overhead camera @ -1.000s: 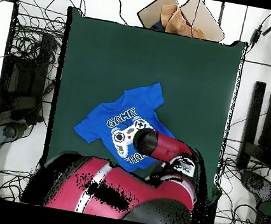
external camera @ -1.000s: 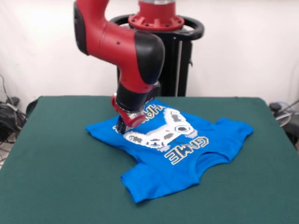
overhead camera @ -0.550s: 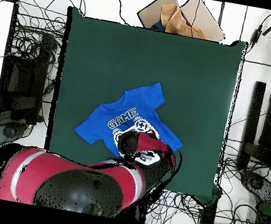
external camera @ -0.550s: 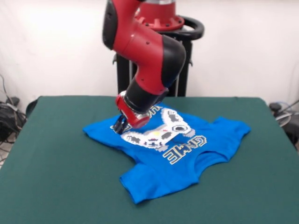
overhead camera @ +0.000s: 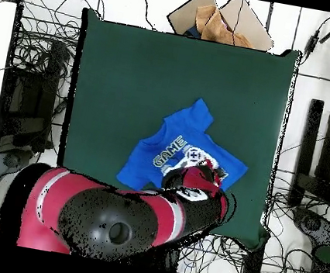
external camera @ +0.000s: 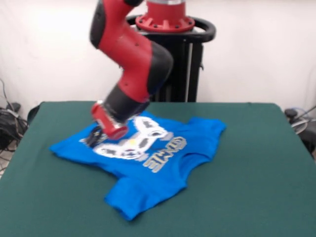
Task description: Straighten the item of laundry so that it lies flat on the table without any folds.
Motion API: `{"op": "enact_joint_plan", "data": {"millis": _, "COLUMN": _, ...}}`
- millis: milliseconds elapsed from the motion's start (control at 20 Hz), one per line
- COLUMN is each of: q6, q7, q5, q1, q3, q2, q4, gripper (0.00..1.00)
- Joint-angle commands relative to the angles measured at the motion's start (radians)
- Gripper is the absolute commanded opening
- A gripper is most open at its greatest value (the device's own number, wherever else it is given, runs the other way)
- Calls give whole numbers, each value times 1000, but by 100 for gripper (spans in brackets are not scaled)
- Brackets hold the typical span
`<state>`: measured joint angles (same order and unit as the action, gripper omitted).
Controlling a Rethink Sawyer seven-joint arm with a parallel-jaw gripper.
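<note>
Dragged sideways since half a second ago, the blue T-shirt (external camera: 148,163) is spread print-up on the green table (external camera: 247,197), one sleeve folded. The gripper (external camera: 95,137) is pressed onto its hem; its opening cannot be told.

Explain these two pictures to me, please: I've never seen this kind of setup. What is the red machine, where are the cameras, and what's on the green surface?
The red and black machine is a robot arm. One camera faces it across the table; the other looks straight down. A blue T-shirt with a game-controller print lies on the green table, not fully flat. The arm's hand is down on the shirt near one sleeve. Whether it is pinching the cloth cannot be made out. From above, the arm covers part of the shirt.
</note>
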<state>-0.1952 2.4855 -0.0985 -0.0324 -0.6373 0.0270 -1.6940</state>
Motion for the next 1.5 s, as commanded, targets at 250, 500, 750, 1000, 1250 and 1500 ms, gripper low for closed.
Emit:
{"op": "enact_joint_plan", "data": {"millis": 250, "q6": -260, "q7": 61, "q5": -192, "q1": 140, "q3": 47, "q2": -335, "q4": 269, "gripper": 0}}
{"op": "enact_joint_plan", "data": {"millis": 500, "q6": -245, "q7": 40, "q5": -117, "q1": 194, "q3": 96, "q2": -297, "q4": 278, "gripper": 0}}
{"op": "enact_joint_plan", "data": {"millis": 750, "q6": 42, "q7": -32, "q5": 160, "q1": 348, "q3": 299, "q2": -88, "q4": 233, "gripper": 0}}
{"op": "enact_joint_plan", "data": {"millis": 1000, "q6": 206, "q7": -43, "q5": 259, "q1": 389, "q3": 400, "q2": 119, "q4": 96, "gripper": 0}}
{"op": "enact_joint_plan", "data": {"millis": 1250, "q6": 275, "q7": -26, "q5": 276, "q1": 399, "q3": 434, "q2": 228, "q4": 19, "gripper": 0}}
{"op": "enact_joint_plan", "data": {"millis": 1500, "q6": 350, "q7": -38, "q5": 296, "q1": 451, "q3": 518, "q2": 332, "q4": -56, "gripper": 0}}
